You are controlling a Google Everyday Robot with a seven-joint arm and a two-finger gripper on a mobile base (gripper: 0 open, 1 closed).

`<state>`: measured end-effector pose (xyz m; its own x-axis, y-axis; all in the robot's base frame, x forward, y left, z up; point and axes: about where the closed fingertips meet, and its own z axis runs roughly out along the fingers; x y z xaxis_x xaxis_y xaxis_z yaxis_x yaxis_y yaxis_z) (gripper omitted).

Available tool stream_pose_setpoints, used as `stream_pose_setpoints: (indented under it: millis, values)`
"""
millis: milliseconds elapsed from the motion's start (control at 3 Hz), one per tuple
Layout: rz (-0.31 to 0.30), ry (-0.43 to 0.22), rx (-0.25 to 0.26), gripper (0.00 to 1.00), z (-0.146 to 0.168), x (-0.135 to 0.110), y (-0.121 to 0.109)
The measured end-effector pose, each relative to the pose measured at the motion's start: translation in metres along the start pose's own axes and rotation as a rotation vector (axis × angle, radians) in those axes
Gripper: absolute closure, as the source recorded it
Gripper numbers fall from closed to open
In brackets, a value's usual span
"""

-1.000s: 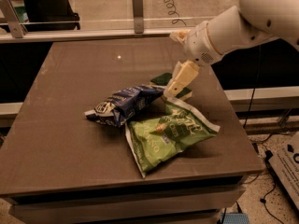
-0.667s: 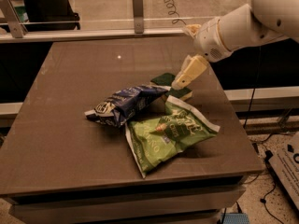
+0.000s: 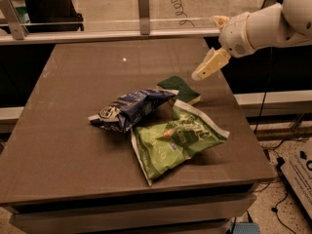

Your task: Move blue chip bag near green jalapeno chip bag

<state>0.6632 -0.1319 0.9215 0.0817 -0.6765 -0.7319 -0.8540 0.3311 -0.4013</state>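
The pincer (image 3: pixel 208 66) hangs over the far right part of the bench (image 3: pixel 63 145), its arm (image 3: pixel 265 27) cut off by the right edge. Below and left of it, the near corner of the sponge (image 3: pixel 180 86) is hidden behind the blue chip bag (image 3: pixel 129 110) — which doesn't cover the upper-left edge of the green jalapeno chip bag (image 3: pixel 178 138). Print on both bags is too small to read.

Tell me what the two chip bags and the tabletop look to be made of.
Blue chip bag: thin foil-like film, glossy; sharp crumples catch light. Green jalapeno chip bag: similar crinkled film, duller sheen, white edges. Table: hard, smooth top, likely laminate; mirrors a light spot. The claw hangs above the table's far right, apart from both bags.
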Motion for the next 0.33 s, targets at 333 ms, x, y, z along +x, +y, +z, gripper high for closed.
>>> stream_pose_setpoints:
  millis: [333]
  values:
    - [0.0,0.0,0.0,0.0,0.0001,0.0,0.0]
